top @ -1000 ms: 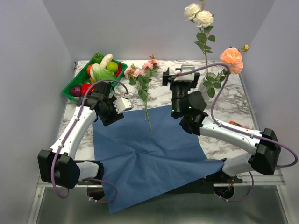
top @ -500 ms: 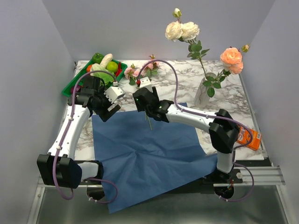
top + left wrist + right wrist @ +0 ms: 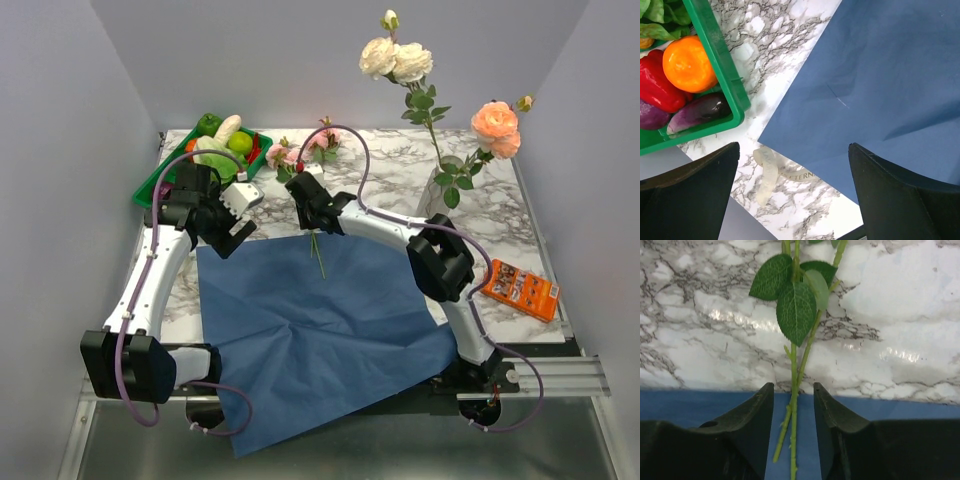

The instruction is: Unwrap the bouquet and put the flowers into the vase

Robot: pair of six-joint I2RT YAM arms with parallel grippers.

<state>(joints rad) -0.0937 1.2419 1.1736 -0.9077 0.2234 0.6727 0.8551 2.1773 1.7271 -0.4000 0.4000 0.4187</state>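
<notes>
The bouquet is unwrapped: its blue paper [image 3: 320, 320] lies spread flat. The pale vase [image 3: 435, 200] at the back right holds cream roses [image 3: 395, 60] and peach roses [image 3: 497, 125]. Pink flowers [image 3: 300, 152] lie on the marble, their stems [image 3: 318, 255] reaching onto the paper. My right gripper [image 3: 308, 205] is low over these stems. In the right wrist view the gripper [image 3: 792, 386] straddles two green stems [image 3: 794, 415] with a gap on each side, below the leaves [image 3: 795, 310]. My left gripper [image 3: 235, 215] is wide open over the paper's far left corner [image 3: 790, 125], holding nothing.
A green tray [image 3: 150, 185] of vegetables and fruit stands at the back left, close to the left gripper; its rim [image 3: 722, 70] shows in the left wrist view. A loose beige ribbon [image 3: 767, 172] lies by the paper's corner. An orange packet [image 3: 520, 287] lies at the right.
The right arm swung left from the vase to the pink flowers' stems and its jaws narrowed around them. The cream roses swayed in the vase. The left gripper opened wide and shifted back left.
</notes>
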